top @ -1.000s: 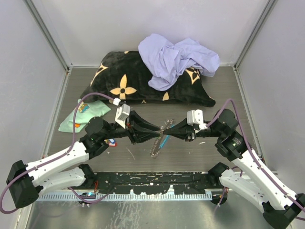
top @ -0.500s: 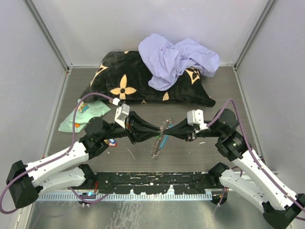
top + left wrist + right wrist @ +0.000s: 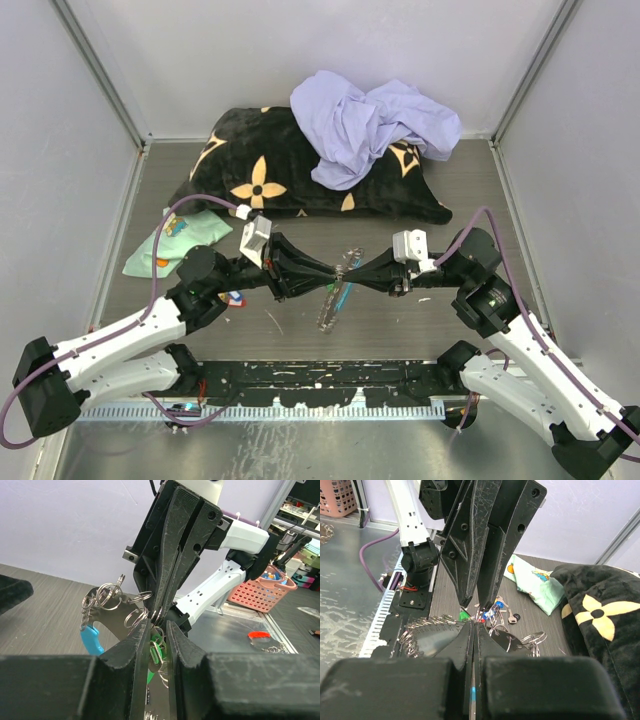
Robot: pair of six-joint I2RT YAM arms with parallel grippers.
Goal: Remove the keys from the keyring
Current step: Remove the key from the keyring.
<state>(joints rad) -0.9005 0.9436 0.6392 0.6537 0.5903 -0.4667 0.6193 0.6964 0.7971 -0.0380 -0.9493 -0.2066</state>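
Currently the keyring (image 3: 337,287) is held just in front of the black pillow (image 3: 270,150), on its near side and about level with its middle, between the two grippers, which meet there tip to tip. The right gripper (image 3: 349,274) has its fingers pressed fully together, with a thin metal part of the keyring pinched at their tips. In the right wrist view the silver chain (image 3: 420,630) spreads out directly beside them. The left gripper (image 3: 157,625) comes from the opposite side. Its fingers (image 3: 131,645) stand a narrow gap apart, and a green-tagged key (image 3: 156,652) sits inside this gap together with some split rings (image 3: 107,596) close above it. Whether the fingers really press on the tag I cannot tell. The light-blue plastic piece (image 3: 91,639) of the keyring hangs below the rings, and the chain trails from the grippers toward the side away from the pillow. A mint-green cloth (image 3: 175,242) lies just off the pillow's left front corner. Loose keys (image 3: 499,606) — one of them with a blue tag — lie on the table beside this cloth, a little farther from the pillow. A lavender cloth (image 3: 370,120) is heaped on the pillow's right half and hides that part of it.
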